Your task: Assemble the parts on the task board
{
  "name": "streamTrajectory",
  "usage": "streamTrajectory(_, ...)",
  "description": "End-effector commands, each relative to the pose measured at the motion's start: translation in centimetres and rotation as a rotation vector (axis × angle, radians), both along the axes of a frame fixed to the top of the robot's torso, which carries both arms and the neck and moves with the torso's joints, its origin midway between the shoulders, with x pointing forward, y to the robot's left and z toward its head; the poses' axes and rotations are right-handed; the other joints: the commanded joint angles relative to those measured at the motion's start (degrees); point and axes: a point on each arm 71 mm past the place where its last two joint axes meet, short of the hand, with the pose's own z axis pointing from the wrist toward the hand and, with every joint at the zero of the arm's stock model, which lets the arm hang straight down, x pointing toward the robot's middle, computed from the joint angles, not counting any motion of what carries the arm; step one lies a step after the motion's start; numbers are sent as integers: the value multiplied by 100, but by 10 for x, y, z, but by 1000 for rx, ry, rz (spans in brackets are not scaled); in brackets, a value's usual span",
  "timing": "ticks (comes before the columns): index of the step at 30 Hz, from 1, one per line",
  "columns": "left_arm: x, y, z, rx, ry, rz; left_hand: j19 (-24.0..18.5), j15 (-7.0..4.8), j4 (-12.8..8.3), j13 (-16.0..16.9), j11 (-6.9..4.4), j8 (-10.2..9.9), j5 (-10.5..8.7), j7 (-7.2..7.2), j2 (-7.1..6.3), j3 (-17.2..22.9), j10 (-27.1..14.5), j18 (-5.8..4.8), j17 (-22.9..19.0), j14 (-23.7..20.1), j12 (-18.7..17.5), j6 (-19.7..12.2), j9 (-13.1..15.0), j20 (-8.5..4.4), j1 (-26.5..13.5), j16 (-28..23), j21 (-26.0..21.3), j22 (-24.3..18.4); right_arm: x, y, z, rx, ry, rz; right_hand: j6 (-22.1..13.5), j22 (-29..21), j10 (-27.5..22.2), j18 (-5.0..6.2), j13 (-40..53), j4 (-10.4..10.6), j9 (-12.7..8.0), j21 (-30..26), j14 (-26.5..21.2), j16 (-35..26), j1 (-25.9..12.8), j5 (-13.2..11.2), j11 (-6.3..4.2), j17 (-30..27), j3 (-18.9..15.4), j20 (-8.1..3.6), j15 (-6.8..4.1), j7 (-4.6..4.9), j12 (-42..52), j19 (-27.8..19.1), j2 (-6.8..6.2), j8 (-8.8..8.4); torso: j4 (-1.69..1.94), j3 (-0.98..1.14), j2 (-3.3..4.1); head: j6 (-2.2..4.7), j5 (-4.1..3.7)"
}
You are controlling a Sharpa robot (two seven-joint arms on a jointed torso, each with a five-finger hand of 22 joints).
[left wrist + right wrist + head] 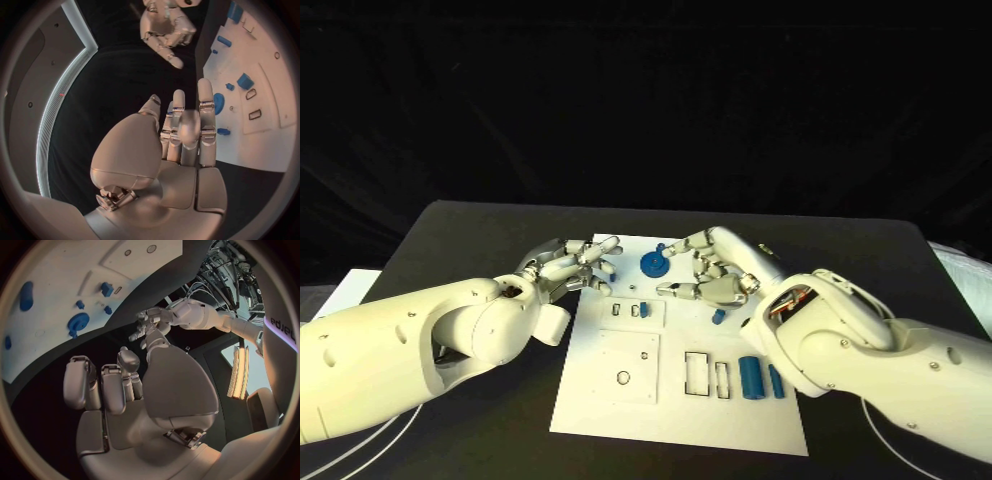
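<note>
At the left of the black worktop (pixel 459 230), the left hand (pixel 567 268) is held over the far-left corner of the task board (pixel 682 420), its fingers (pixel 206 120) stretched out and lightly curved; nothing can be made out in them. Towards the middle, a blue gear-like part (pixel 653 265) is seen on the far end of the board, and a small blue part (pixel 720 316) beside it. Further right, the right hand (pixel 715 272) is poised above the board with its fingers (pixel 81 385) curled in, apparently on nothing. Two blue cylinders (pixel 762 377) are left lying loose beside unfilled slots (pixel 707 375), so the assembly is judged to be at an early stage, with most of it left.
</note>
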Motion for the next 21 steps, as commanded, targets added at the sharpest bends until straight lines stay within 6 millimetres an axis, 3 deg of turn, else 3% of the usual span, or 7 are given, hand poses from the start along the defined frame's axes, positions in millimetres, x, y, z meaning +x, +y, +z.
streamTrajectory(1, 4, 1, -5, 331, 57, -91, 451, -61, 126, 913, -65, 271, -57, -90, 43, -286, -368, -153, 1256, 292, 1053, -8, 130, -194, -158, 1124, 1958, 2079, 5, -17, 15, 95, 63, -5, 14, 5, 10, 96, -9, 56, 10, -19, 328, -7, 112, 73, -16, 260, -70, -1, 37, -15, 46, -14, 58, 27, -77, 42, -92, -3, 42)
streamTrajectory(2, 5, 2, -4, 384, 66, -112, 609, -85, 175, 1091, -107, 343, -53, -73, 118, -309, -433, -294, 1566, 397, 1264, 12, 164, -163, -189, 1340, 2541, 2828, 7, -24, 19, 102, 62, -21, 17, -1, 8, 97, -20, 73, 11, -23, 327, -12, 140, 101, -17, 254, -81, -3, 35, -18, 44, -17, 81, 27, -107, 49, -118, -16, 54)
streamTrajectory(3, 6, 2, -4, 435, 76, -135, 749, -117, 218, 1559, -186, 495, -30, -72, 151, -414, -647, -378, 1768, 478, 1812, -46, 241, -151, -177, 1487, 3136, 3486, 9, -30, 23, 109, 58, -36, 20, -37, -3, 105, -42, 87, 11, -42, 319, -35, 157, 121, -19, 218, -88, -5, 33, -18, 24, -40, 101, 27, -122, 53, -127, -24, 54)
streamTrajectory(4, 8, 2, -3, 486, 84, -154, 763, -108, 269, 1763, -146, 576, -40, -92, 179, -477, -826, -410, 1850, 505, 2027, -83, 283, -152, -204, 1541, 3384, 3793, 10, -35, 26, 115, 53, -49, 23, -60, -12, 110, -59, 98, 12, -55, 314, -49, 169, 133, -19, 196, -92, -6, 32, -20, 9, -56, 116, 28, -133, 57, -136, -28, 59)
streamTrajectory(8, 15, 3, -1, 672, 113, -211, 629, -148, 442, 2127, -148, 861, -48, -125, 266, -685, -1117, -387, 1701, 437, 2424, -134, 463, -119, -385, 1436, 3476, 3868, 16, -54, 34, 126, 41, -99, 38, -81, -12, 115, -73, 125, 15, -70, 306, -70, 200, 171, -25, 170, -100, -10, 28, -25, 10, -66, 163, 33, -158, 89, -182, -35, 77)
streamTrajectory(17, 32, -15, 10, 1037, 74, -311, 1169, -214, 348, 2496, -205, 1497, 138, -198, 512, -764, -1374, -628, 2251, 669, 2884, -407, 931, -194, -170, 1782, 4444, 5305, 35, -83, 32, 171, 73, -195, 62, -437, -219, 191, -428, 156, 17, -281, 222, -296, 329, 316, -41, -143, -119, -27, 11, -37, -385, -302, 273, 31, -181, 130, -250, -131, 120)
streamTrajectory(21, 37, -30, 11, 1101, 52, -343, 1297, -241, 439, 3265, -246, 1841, 12, -270, 556, -919, -979, -704, 2251, 669, 3634, -426, 1190, -201, -533, 1782, 4715, 5726, 39, -87, 30, 181, 80, -216, 59, -560, -315, 216, -626, 169, 16, -364, 197, -385, 366, 388, -45, -253, -144, -33, 6, -39, -596, -376, 294, 26, -189, 135, -263, -177, 117)
